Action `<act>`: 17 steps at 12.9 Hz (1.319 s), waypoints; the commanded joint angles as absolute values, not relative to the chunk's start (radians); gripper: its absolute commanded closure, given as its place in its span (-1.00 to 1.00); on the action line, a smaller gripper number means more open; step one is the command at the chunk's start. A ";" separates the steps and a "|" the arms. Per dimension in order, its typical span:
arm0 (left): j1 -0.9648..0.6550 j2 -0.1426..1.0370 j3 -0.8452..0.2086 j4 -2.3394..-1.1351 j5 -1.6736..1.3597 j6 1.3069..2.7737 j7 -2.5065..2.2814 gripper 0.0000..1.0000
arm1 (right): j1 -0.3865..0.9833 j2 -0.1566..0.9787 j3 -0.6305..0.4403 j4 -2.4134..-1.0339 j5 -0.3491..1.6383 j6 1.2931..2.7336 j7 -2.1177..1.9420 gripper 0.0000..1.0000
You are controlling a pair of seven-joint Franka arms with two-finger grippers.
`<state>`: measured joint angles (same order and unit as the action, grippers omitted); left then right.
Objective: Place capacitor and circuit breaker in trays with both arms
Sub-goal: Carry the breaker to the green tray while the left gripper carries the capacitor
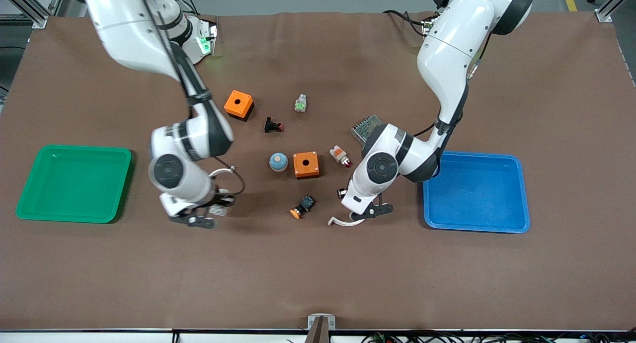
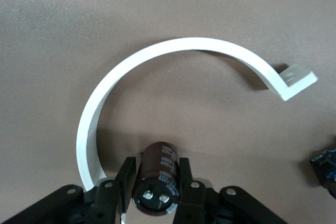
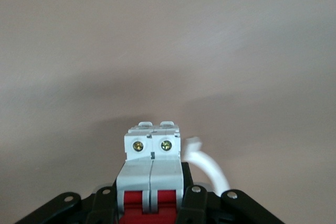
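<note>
My left gripper is shut on the capacitor, a small dark cylinder, low over the table beside the blue tray. In the left wrist view the gripper has both fingers pressed on the capacitor's sides, its terminal end toward the camera. My right gripper is shut on the circuit breaker, raised over the table between the green tray and the middle parts. In the right wrist view the gripper clamps the white-grey breaker, with its red levers between the fingers.
A white curved strip lies just past the capacitor. Mid-table stand two orange boxes, a black push button, a white-green part, a white-orange part, a blue dome, a blue-orange button and a circuit board.
</note>
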<state>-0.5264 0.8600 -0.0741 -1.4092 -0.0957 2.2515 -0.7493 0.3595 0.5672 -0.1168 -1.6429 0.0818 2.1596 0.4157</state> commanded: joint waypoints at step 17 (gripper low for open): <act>-0.036 0.503 -0.071 -1.554 0.061 1.799 -0.345 0.58 | -0.396 0.466 -0.098 -2.020 0.041 2.537 -0.469 1.00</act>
<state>-0.0734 0.5304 -0.0588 -1.4834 0.0362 1.7317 -0.3728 -0.3717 0.4667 -0.1231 -1.9904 0.0539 2.4938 -0.4586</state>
